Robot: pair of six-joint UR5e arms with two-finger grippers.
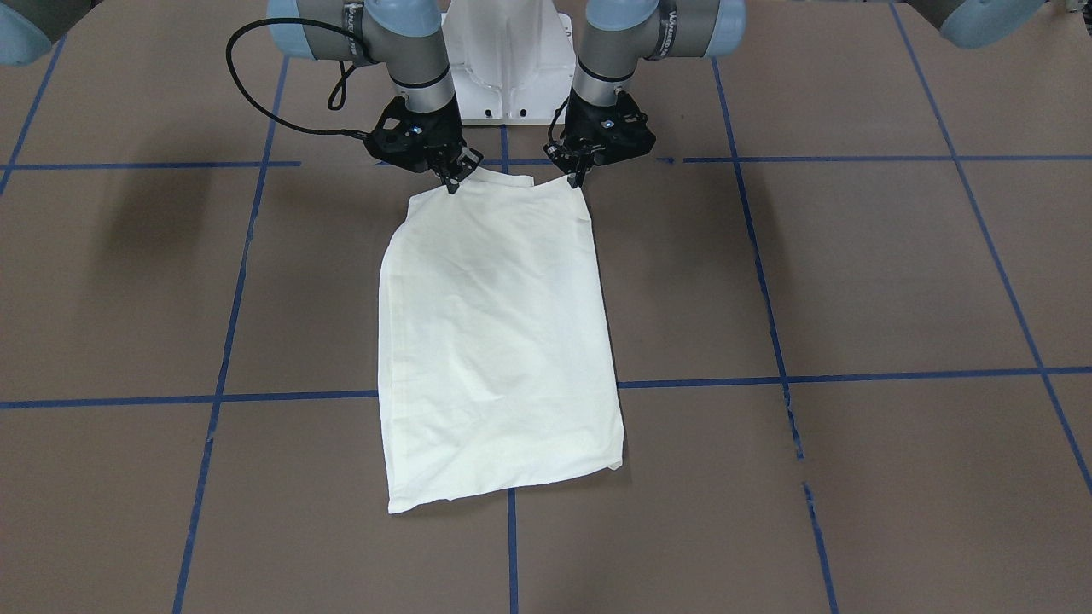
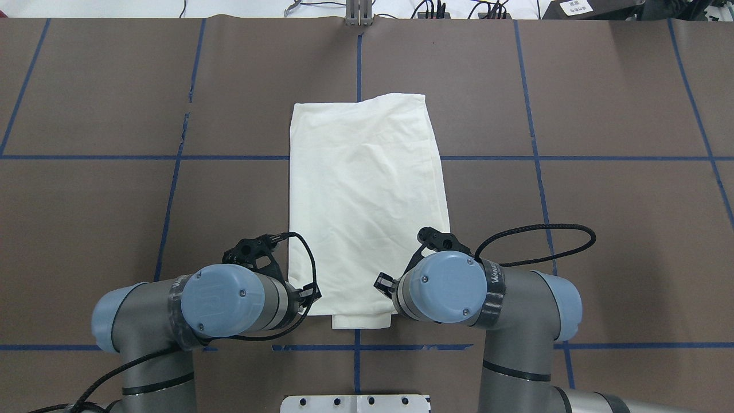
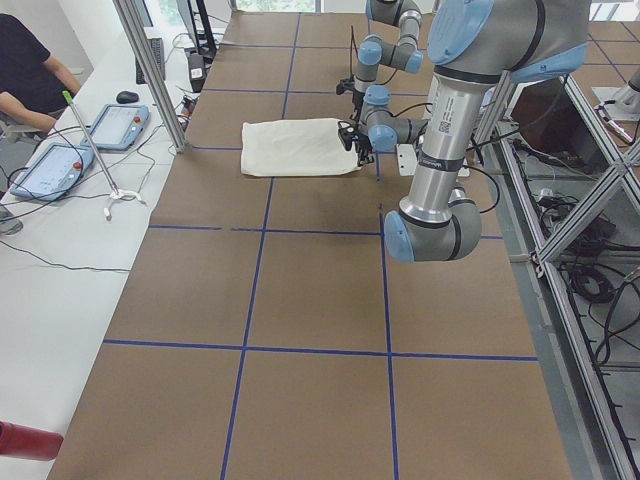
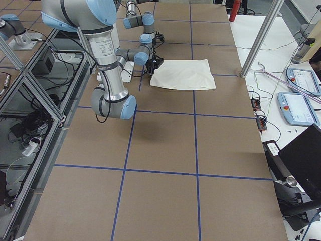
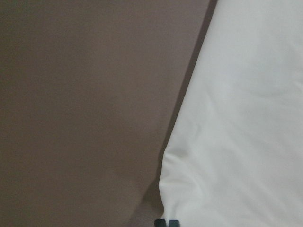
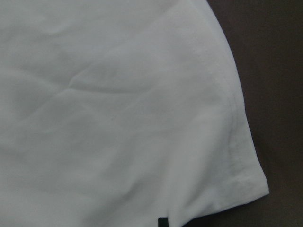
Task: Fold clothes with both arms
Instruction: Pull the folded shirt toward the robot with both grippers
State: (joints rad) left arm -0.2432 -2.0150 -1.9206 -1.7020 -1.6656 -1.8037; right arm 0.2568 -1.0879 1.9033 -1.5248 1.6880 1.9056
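I see both arms reaching down close in front of the white pedestal (image 1: 509, 60), wrists bent so the tools point at the table (image 1: 853, 273). The left arm (image 2: 172, 310) and right arm (image 2: 504, 298) mirror each other, elbows out, one at each corner of the T-shirt's near end.

The left gripper (image 1: 578, 177) sits on the corner at the shirt's edge. On its wrist camera the two fingertips (image 5: 161, 222) are almost together right at the cloth edge, pinching it. The right gripper (image 1: 452, 181) has the other corner, which rises slightly to its tips. Its wrist view shows only one fingertip (image 6: 163, 222), on top of the fabric by the stitched hem.

The T-shirt (image 1: 499, 341) lies folded into a long rectangle, plain cream side up. Its long axis runs straight away from the robot, and the far end crosses one of the blue tape lines (image 1: 853, 375). A narrower flap sticks out at the near end between the grippers. Brown table surface stretches wide on both sides and beyond the far edge.
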